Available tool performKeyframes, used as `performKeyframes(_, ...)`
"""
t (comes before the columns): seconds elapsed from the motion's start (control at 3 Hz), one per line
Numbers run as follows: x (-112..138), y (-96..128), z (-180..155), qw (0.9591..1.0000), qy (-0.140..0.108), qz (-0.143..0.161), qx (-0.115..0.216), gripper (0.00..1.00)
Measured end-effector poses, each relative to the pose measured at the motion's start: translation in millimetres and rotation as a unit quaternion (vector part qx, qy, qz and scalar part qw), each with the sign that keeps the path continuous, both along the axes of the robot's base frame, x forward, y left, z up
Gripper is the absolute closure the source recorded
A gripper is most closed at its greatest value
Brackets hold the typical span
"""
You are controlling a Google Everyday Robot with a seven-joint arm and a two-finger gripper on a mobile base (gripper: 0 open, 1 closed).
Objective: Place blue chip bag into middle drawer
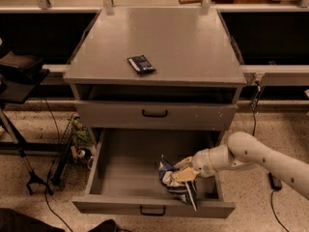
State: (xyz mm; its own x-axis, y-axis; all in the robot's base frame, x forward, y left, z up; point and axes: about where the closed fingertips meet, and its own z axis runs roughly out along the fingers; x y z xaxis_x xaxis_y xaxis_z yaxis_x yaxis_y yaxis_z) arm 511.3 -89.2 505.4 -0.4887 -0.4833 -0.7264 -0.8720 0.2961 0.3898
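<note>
Currently the gripper (186,174) is working inside the open drawer (112,206), near its front-right corner, jaws pinching the top of the blue chip bag (173,187). Letting the bag settle fully on the drawer floor before releasing, then lifting straight up, seems wisest.

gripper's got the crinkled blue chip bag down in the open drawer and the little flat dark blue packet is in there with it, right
No. The small flat dark-blue packet lies on the grey cabinet top, not in the open deep grey metal drawer, as the camera view shows. The rest holds: the gripper grips the crinkled navy-blue chip bag inside that drawer.
</note>
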Motion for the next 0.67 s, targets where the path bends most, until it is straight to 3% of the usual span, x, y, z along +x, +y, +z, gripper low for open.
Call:
performKeyframes(0.33,2.0,-1.0,-1.6,0.9999,0.003,-0.012,0.000,0.11)
performKeyframes(0.67,20.0,-4.7,22.9,0.9987,-0.024,-0.044,0.002,0.00)
